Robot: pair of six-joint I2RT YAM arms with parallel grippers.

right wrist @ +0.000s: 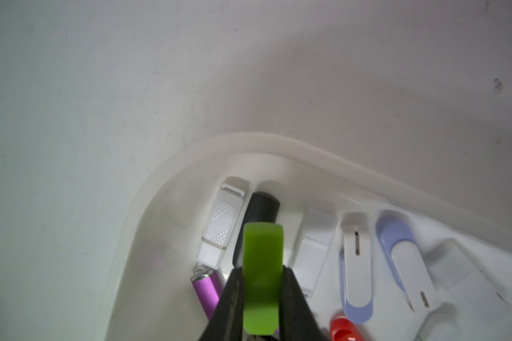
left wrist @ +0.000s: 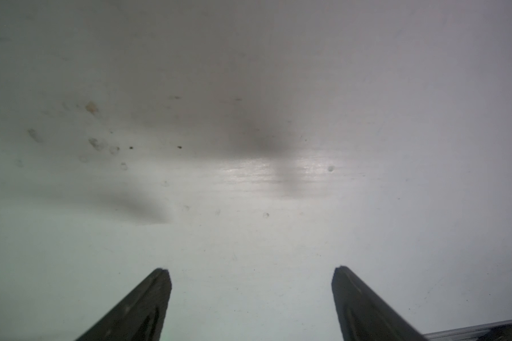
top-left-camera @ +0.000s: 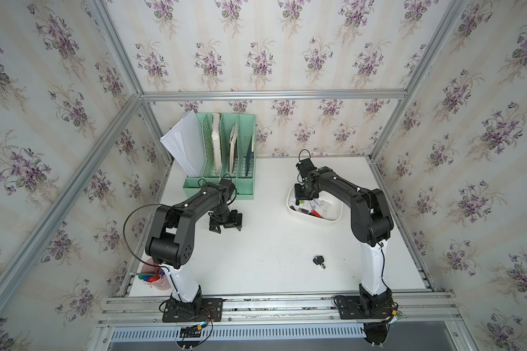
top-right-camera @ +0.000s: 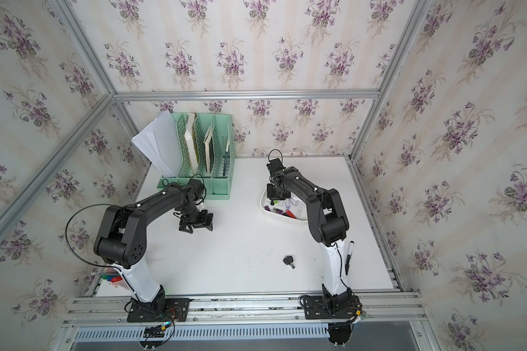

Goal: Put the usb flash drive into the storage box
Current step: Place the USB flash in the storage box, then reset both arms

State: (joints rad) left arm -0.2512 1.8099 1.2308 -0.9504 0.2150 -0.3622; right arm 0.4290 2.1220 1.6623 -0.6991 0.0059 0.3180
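1. The right gripper point(right wrist: 262, 270) is clamped on the drive point(right wrist: 263, 245), with one black finger on each long side.
2. The drive is a flat, smooth, lime-green oblong. Its blunt end, with softly rounded corners, sticks out past the fingertips. No plug or marking shows.
3. The drive hangs within the outline of the box point(right wrist: 278, 146), by one rounded corner. It is above a black stick point(right wrist: 262, 206) that lies beside a white stick point(right wrist: 219, 224). Whether it touches them cannot be told.
4. The box point(top-left-camera: 332, 221) is a shallow white tub with a thick rounded rim. It stands in the right half of the bench point(top-left-camera: 256, 258), nearer the far edge. Also in it are a purple stick point(right wrist: 207, 292), a lilac-and-white stick point(right wrist: 355, 265) and a red stick point(right wrist: 342, 329).
5. The left gripper point(left wrist: 250, 270) has its jaws wide apart with nothing between them. It sits low over bare bench, just in front of the organizer point(top-left-camera: 225, 146) at the far left corner.
6. A key point(top-left-camera: 319, 262) lies towards the front edge, well apart from the box.
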